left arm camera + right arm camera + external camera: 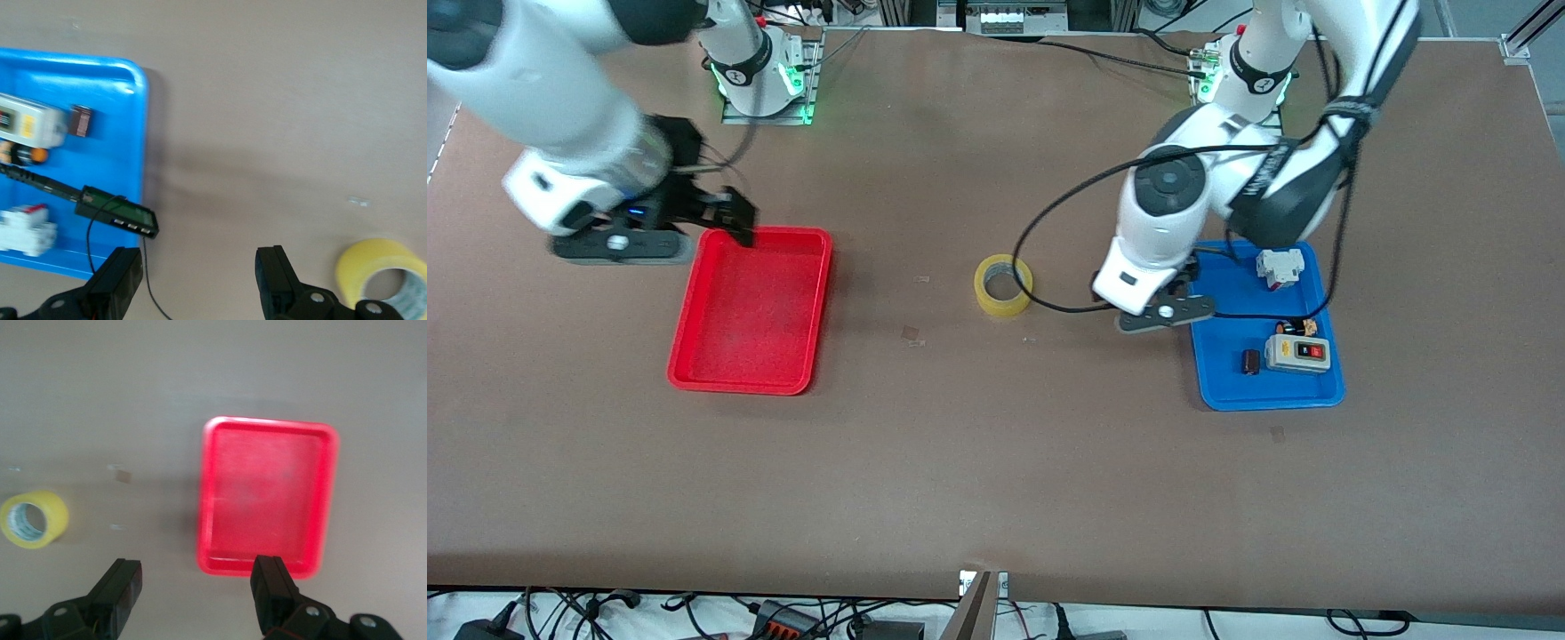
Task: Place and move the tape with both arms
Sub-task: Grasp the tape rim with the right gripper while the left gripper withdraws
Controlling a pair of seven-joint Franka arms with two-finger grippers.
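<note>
The left wrist view's edge cuts off part of the yellowish translucent ring of packing tape (381,273).

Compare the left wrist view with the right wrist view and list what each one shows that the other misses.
Only the left wrist view shows the blue tray with its small parts, including a grey switch box, and the open left pincer.

Only the right wrist view shows the red tray, which holds nothing, and the open right pincer.

Both show the tape, lying on the brown table outside either tray and held by neither pincer.
</note>
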